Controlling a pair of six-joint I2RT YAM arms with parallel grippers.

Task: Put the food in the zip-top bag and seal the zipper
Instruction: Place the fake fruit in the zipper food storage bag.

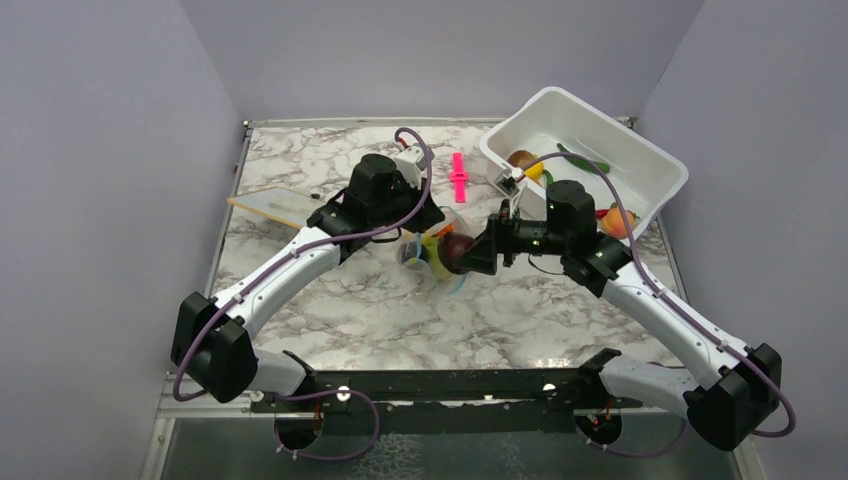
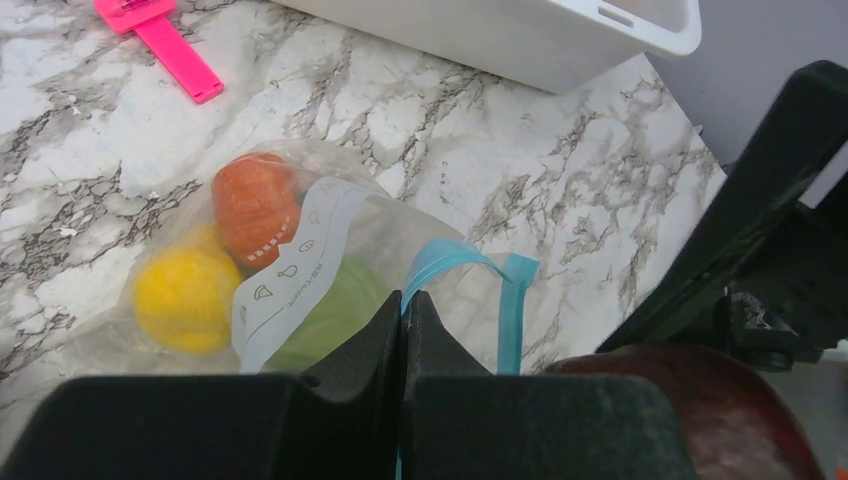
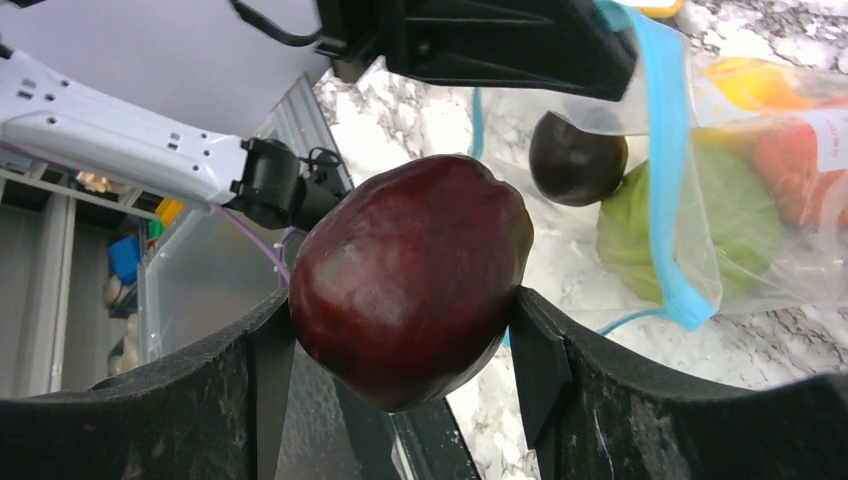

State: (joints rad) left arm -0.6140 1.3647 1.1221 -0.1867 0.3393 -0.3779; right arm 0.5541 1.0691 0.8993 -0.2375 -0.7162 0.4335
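The left arm is stretched from its base at the near left toward the middle of the table, its wrist bent down over the zip-top bag [image 2: 425, 235]. The left gripper [image 2: 403, 312] is pinched tight on the bag's edge, and the light blue zipper [image 2: 512, 300] is seen looping out from between the closed jaws. The right arm is reached in from the near right, its wrist turned leftward. A dark red piece [image 3: 410, 275] is clamped between the jaws of the right gripper [image 1: 472, 250] and is held just beside the bag's mouth, above the table.

An orange piece [image 2: 255, 205], a yellow piece [image 2: 185, 295] and a green ball [image 2: 335, 310] are seen inside the bag; a dark round piece [image 3: 577, 155] is seen through the plastic near the zipper.

The table [image 1: 400, 320] is topped in white marble with grey veins. A pink clip [image 1: 458, 177] is laid far of the bag, a pale board [image 1: 272, 205] to the far left, and a white tub [image 1: 655, 175] with more food at the far right corner. The table is enclosed by plain grey-lilac walls [image 1: 100, 150].
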